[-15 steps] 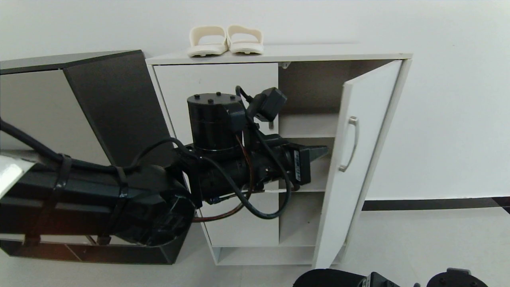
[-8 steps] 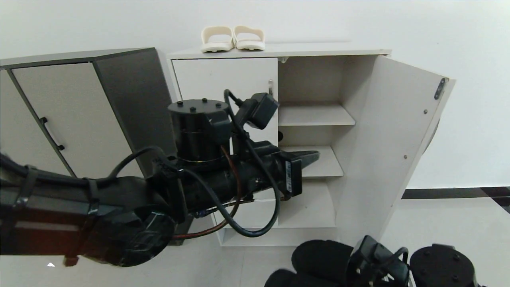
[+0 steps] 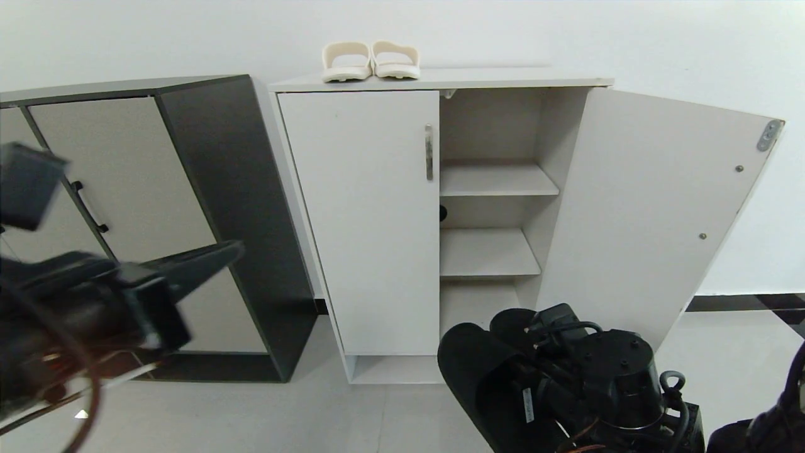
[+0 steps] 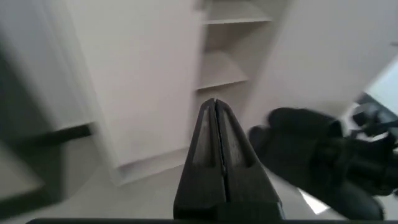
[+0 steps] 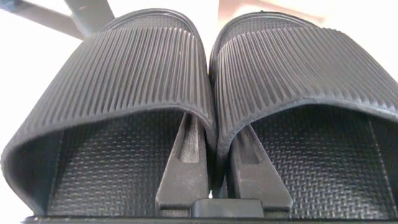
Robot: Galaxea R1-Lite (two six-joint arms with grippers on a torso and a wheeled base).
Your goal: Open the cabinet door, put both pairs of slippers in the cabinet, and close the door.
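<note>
Your right gripper (image 5: 216,146) pinched the adjoining straps of the ribbed black slippers (image 5: 124,68). On your left gripper (image 4: 216,107), tapered fingers met flat — nothing held.

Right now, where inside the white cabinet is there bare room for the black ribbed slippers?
The upper shelf and middle shelf lie bare, each bordered by the white cabinet's right wall and shut left door. The cabinet top is free right of the cream slippers. The black ribbed slippers mostly hide the bottom bay.
</note>
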